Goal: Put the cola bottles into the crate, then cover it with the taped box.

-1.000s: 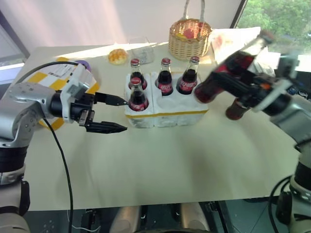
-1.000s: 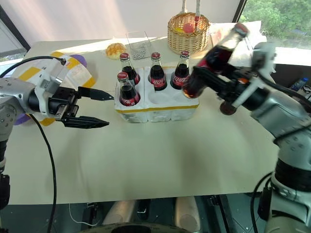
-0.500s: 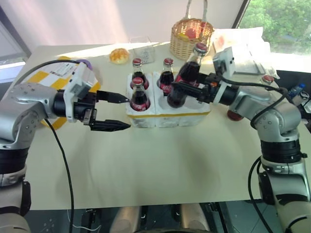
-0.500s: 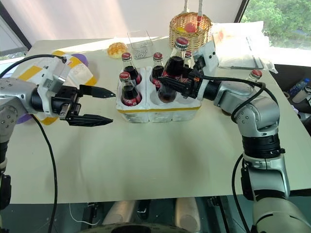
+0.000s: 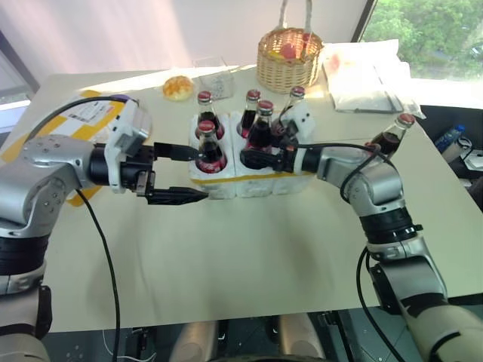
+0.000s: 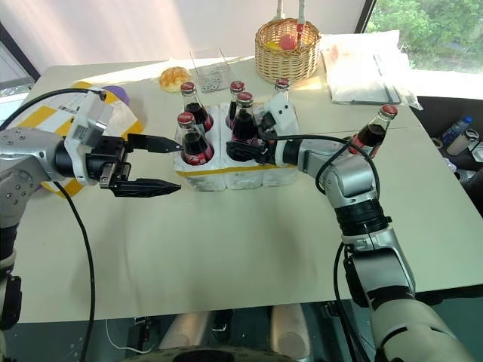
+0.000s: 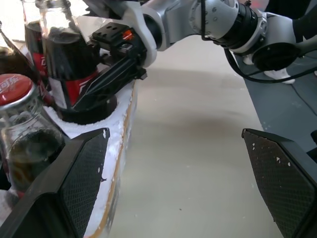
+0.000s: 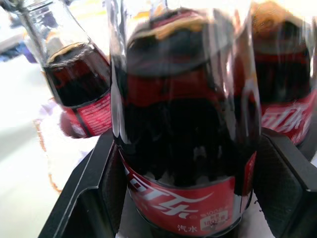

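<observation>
The white foam crate (image 5: 230, 185) with its yellow tape band stands mid-table. Three cola bottles (image 5: 251, 113) fill its back row and one (image 5: 210, 148) stands front left. A further cola bottle (image 5: 261, 132) is held upright just above the front middle well, with my right gripper (image 5: 256, 160) shut on its lower body; its fingers (image 8: 94, 183) flank the glass. My left gripper (image 5: 200, 175) hovers open by the crate's front left corner, empty. One more cola bottle (image 5: 388, 138) stands on the table to the right. The taped box (image 5: 87, 113) lies at the far left, partly hidden by my left arm.
A wicker basket (image 5: 285, 60) with fruit stands behind the crate, with a bread bun (image 5: 177, 87) and a clear plastic container (image 5: 215, 72) to its left. Plastic bags (image 5: 362, 72) lie at the back right. The table's near half is bare.
My right gripper swung left and down with the tilted cola bottle and now has it upright just above the crate's front middle well. The left gripper kept its place.
</observation>
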Controlling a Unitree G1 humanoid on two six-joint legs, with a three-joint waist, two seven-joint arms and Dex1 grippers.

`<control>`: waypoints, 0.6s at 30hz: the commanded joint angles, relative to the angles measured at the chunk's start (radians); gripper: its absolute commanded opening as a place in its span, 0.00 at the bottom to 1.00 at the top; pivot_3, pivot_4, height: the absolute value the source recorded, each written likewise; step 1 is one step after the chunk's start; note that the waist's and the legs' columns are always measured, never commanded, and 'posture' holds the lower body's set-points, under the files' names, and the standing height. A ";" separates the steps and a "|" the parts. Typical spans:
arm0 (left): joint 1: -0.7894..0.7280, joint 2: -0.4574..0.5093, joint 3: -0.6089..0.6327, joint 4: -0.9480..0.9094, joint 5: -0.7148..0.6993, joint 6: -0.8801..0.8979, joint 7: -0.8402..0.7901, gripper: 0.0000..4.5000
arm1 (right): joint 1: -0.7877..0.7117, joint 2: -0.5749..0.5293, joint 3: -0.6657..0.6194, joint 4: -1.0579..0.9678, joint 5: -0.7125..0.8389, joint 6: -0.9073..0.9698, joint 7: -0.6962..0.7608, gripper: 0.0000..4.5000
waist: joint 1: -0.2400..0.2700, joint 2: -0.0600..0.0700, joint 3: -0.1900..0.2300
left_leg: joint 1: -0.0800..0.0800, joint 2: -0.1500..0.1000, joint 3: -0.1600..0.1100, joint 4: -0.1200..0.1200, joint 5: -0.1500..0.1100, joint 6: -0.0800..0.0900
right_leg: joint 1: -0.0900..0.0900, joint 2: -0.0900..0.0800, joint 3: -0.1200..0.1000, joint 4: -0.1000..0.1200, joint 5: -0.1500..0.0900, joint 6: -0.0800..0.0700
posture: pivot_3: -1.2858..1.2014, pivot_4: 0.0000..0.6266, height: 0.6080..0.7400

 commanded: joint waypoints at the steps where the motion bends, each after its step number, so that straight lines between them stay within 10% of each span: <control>1: -0.007 0.003 0.032 -0.019 -0.015 -0.008 0.004 1.00 | -0.023 -0.003 -0.030 -0.009 -0.030 -0.017 -0.008 0.99 | 0.000 0.000 0.000 | 0.000 0.000 0.000 0.000 0.000 0.000 | 0.000 0.000 0.000 0.000 0.000 0.000 | 0.52 0.24 1.00; 18: -0.049 -0.018 -0.016 0.045 0.019 -0.048 -0.045 1.00 | 0.539 -0.189 -0.725 -0.729 0.257 0.424 -0.293 0.99 | 0.027 0.000 0.000 | 0.001 0.001 -0.001 0.000 -0.002 0.004 | 0.002 -0.002 0.000 -0.001 0.000 -0.001 | 0.52 0.24 1.00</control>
